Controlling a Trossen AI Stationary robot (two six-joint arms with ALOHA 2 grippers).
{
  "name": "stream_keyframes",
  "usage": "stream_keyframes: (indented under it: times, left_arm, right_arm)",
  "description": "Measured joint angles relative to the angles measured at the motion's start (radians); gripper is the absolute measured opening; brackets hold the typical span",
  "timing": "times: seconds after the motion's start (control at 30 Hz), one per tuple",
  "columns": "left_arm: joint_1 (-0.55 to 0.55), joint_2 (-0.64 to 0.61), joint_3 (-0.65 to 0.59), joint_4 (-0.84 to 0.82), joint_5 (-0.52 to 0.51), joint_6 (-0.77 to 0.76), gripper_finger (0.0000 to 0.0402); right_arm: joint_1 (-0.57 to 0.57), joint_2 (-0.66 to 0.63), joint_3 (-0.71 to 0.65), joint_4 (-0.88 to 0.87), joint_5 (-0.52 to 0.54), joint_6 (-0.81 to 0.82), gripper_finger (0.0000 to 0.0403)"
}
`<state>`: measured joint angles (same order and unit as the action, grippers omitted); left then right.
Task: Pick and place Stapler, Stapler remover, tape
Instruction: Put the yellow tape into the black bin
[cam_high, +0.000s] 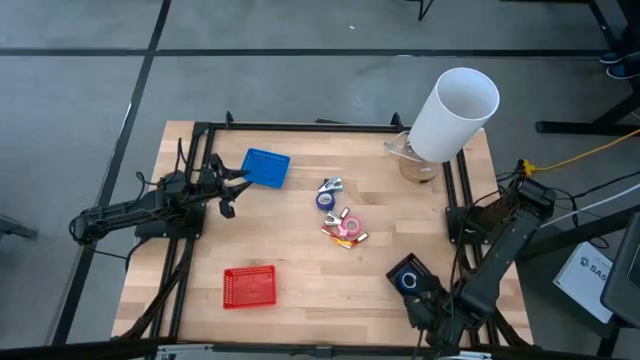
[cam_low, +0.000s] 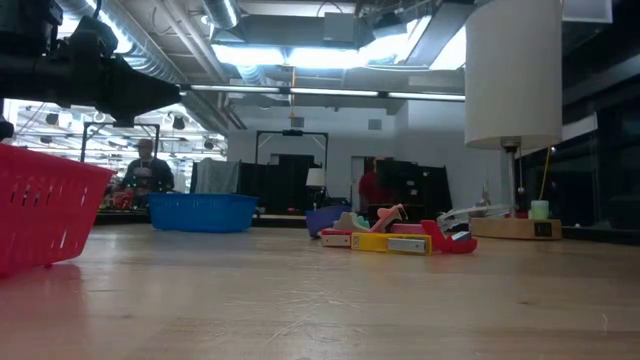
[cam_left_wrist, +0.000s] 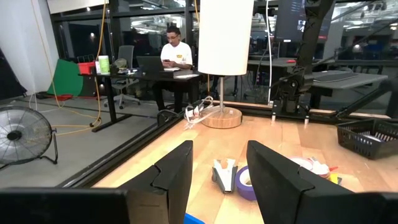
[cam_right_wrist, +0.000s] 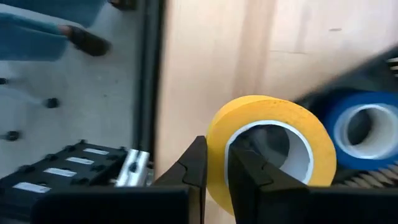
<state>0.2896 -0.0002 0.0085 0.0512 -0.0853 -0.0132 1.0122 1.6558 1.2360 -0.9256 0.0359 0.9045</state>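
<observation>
My right gripper (cam_right_wrist: 216, 149) is near the table's front right corner (cam_high: 425, 305), pointing steeply down and shut on a yellow tape roll (cam_right_wrist: 267, 112). Just beyond it a blue tape roll (cam_right_wrist: 364, 130) lies in a small black basket (cam_high: 408, 275). In the middle of the table lie the silvery stapler remover (cam_high: 331, 185), a purple-blue tape roll (cam_high: 326, 200), a pink roll (cam_high: 351, 222) and small red and yellow staplers (cam_high: 345, 236). My left gripper (cam_left_wrist: 221, 180) waits open and level at the left edge, beside a blue basket (cam_high: 265, 167). My right gripper holds the yellow tape roll by its ring wall (cam_right_wrist: 217, 127), with one finger inside the hole and one outside. The fingers come from above, slanting steeply down. The roll is clear of the table.
A red basket (cam_high: 249, 287) stands near the front left. A tall white cylinder on a round wooden base (cam_high: 455, 113) stands at the far right corner. Black frame rails (cam_high: 452, 190) run along the table's left, right and far sides. A person sits at a desk beyond the table (cam_left_wrist: 173, 53).
</observation>
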Motion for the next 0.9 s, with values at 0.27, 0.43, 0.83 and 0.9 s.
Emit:
stream_keyframes:
  times: [0.27,0.43,0.83,0.9]
  left_arm:
    - [0.000,0.000,0.000,0.000,0.000,0.000,0.0148]
    - [0.000,0.000,0.000,0.000,0.000,0.000,0.0148]
    - [0.000,0.000,0.000,0.000,0.000,0.000,0.0148]
    - [0.000,0.000,0.000,0.000,0.000,0.000,0.0148]
  right_arm:
    - [0.000,-0.001,0.000,-0.107,0.069,-0.006,0.0039]
    - [0.000,-0.001,-0.108,-0.049,0.069,0.055,0.0039]
    - [-0.007,-0.001,-0.189,0.097,-0.075,0.186,0.0039]
    - [-0.007,-0.001,-0.189,0.096,-0.109,0.181,0.0039]
